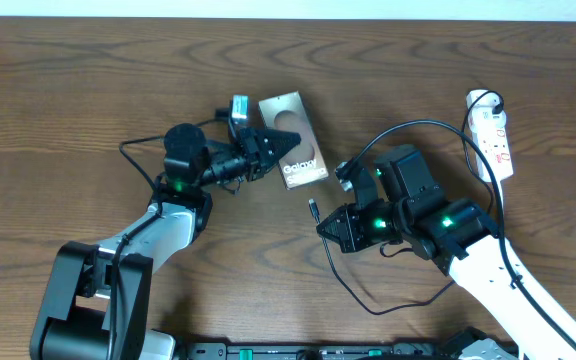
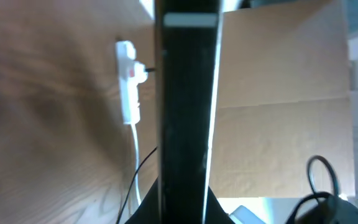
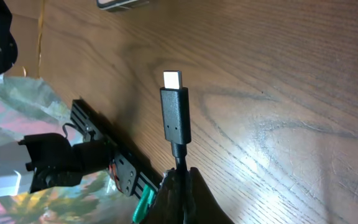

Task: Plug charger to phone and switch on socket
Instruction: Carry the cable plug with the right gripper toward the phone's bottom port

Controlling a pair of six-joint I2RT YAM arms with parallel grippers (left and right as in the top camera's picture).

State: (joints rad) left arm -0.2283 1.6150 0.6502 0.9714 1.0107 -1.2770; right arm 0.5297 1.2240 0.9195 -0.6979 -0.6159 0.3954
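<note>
On a wooden table (image 1: pixel 88 90), two robot arms are working a phone (image 1: pixel 298 140) and its charger (image 1: pixel 313 209). The left gripper (image 1: pixel 274 150) is clamping the phone by its left long edge. The slab is held up above the middle of the table. Its long axis is running from the far side toward the near side and leaning slightly right, with the white "Galaxy" lettering at the nearer end. In the left wrist view the phone (image 2: pixel 188 112) is showing edge-on as a dark vertical bar filling the space between the fingers. The right gripper (image 1: pixel 328 226) is pinching the thin black charger cable just behind its connector, jaws closed narrowly on it. The connector is hovering near the phone's nearer short end but apart from it, with its tip pointing away from the arm toward that end. The right wrist view is showing the charger (image 3: pixel 175 115) standing straight out of the fingertips (image 3: pixel 191 196), its bright metal tip leading and the tabletop behind it. The rest of the cable is looping across the table under the right arm and arcing over to the socket (image 1: pixel 493 135). That white strip is lying at the far right, well apart from the phone, its long axis running far to near. A black plug is sitting at its far end, and red marks are showing on the socket (image 2: pixel 127 81) in the left wrist view.
</note>
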